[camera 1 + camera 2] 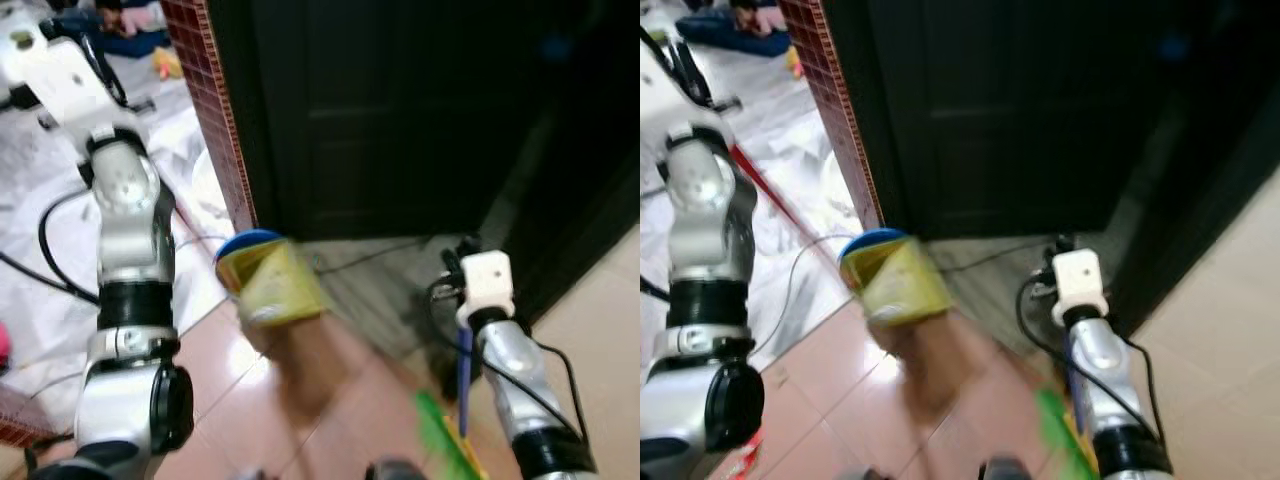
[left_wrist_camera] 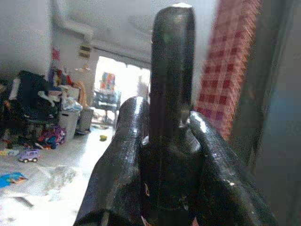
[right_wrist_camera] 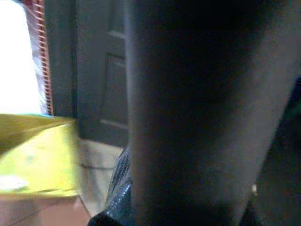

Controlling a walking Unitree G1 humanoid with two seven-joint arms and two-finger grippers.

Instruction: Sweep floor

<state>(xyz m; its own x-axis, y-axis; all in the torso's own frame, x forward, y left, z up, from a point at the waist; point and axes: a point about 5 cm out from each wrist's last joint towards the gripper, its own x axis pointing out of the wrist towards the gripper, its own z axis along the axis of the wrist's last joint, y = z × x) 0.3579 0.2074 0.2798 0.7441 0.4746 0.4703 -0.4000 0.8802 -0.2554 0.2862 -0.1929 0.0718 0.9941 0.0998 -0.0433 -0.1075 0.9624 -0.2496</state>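
Floor [image 1: 330, 400]: pinkish tiles, lower centre of head views, blurred
Yellow dustpan [image 1: 272, 282]: blue bucket behind it, centre frame, held off floor on its long handle by left gripper; label too blurred to read
Dark door [image 1: 400, 110]: upper centre-right
Left gripper [image 2: 164, 141]: fingers [image 2: 124, 155] closed round a black handle [image 2: 171, 70], upright between them
Right gripper [image 3: 122, 197]: fingers' state – cannot tell; dark shaft [image 3: 202, 108] close to lens
Green item [image 1: 440, 435]: lower right, w/ blue rod [image 1: 464, 375] beside right arm [image 1: 510, 370]
White sheeting [image 1: 40, 220]: left side, over floor

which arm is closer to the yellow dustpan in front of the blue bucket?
Right, as far as the blur allows. The right arm sits just right of the yellow dustpan; the left arm is raised farther off to its left.
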